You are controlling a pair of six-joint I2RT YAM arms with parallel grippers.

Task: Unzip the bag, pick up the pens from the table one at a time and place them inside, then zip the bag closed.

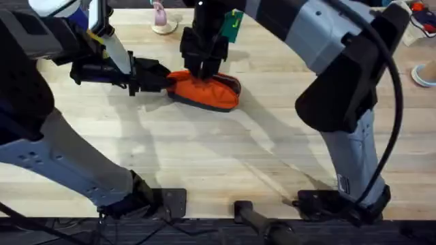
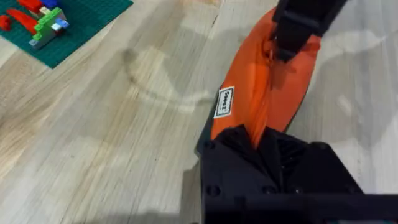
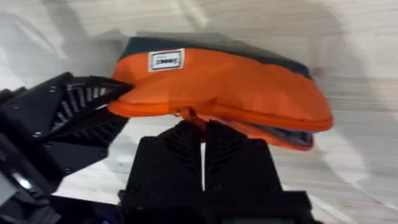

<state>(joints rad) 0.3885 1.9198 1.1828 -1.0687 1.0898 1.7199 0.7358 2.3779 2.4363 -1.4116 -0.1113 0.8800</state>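
You have open table (image 1: 204,163) in front of the bag (image 1: 204,92), between both arm bases. Its left end is blocked by the left gripper (image 1: 162,80), its top by the right gripper (image 1: 203,68).

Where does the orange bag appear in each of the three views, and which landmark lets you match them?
Overhead: the bag lies at upper centre of the table, between both pincers.
Left wrist: it runs from the top right towards the bottom centre, one end in the left pincer.
Right wrist: it spans the middle, above the right pincer.
Shared landmark: the white label, seen in both wrist views.
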